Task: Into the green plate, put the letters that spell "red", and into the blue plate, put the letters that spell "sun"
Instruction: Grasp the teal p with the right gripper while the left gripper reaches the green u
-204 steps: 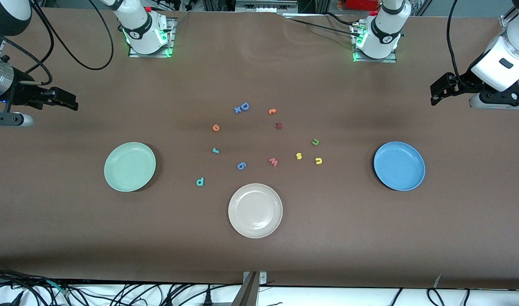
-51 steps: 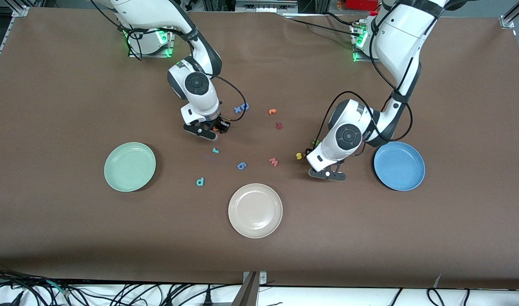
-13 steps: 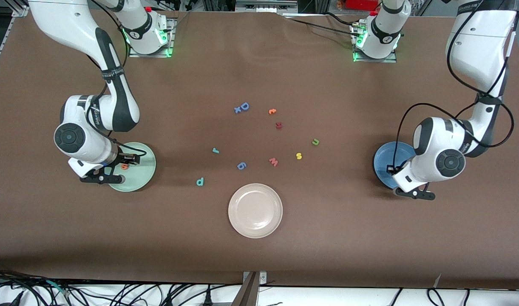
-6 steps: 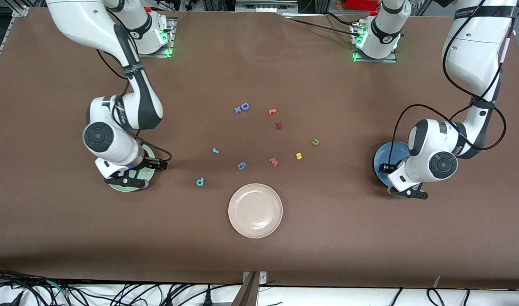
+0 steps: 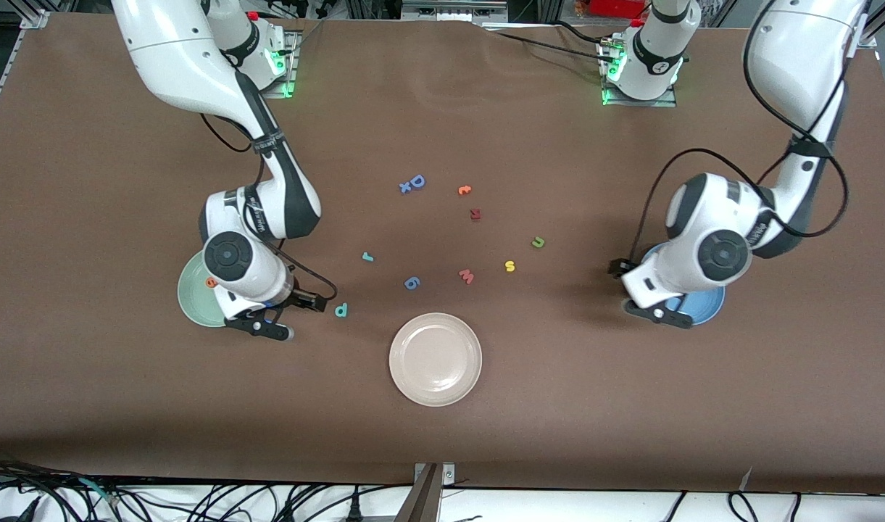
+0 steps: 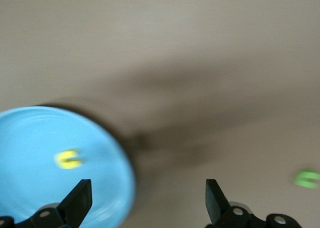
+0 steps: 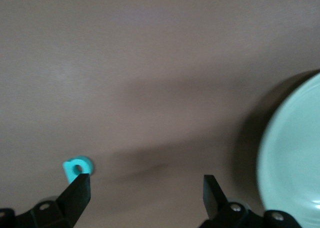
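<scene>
Right claw [image 5: 295,316] hangs over the bench just beside the green plate [image 5: 193,301], fingers apart, nothing in it; left claw [image 5: 636,290] sits at the rim of the blue plate [image 5: 707,304], also spread & empty. Orange "e" [image 5: 211,283] lies in the green plate, yellow "u" [image 6: 68,159] in the blue one. On the bench: teal "d" [image 5: 341,310] close by the right claw, teal "r" [image 5: 368,257] farther from the front camera; yellow "s" [image 5: 509,266] and green "n" [image 5: 538,242] mid-bench toward the left arm's end.

Handling, judging by looks: foam letters, v. light, soft, thin & flat, so probably easy to flick away or squash. Best to pinch across the stem or the widest stroke, fingers low to the bench.

Hard to see: most of both plates sits under the arms in the front view; wrist views are smeared, letter shapes barely readable
</scene>
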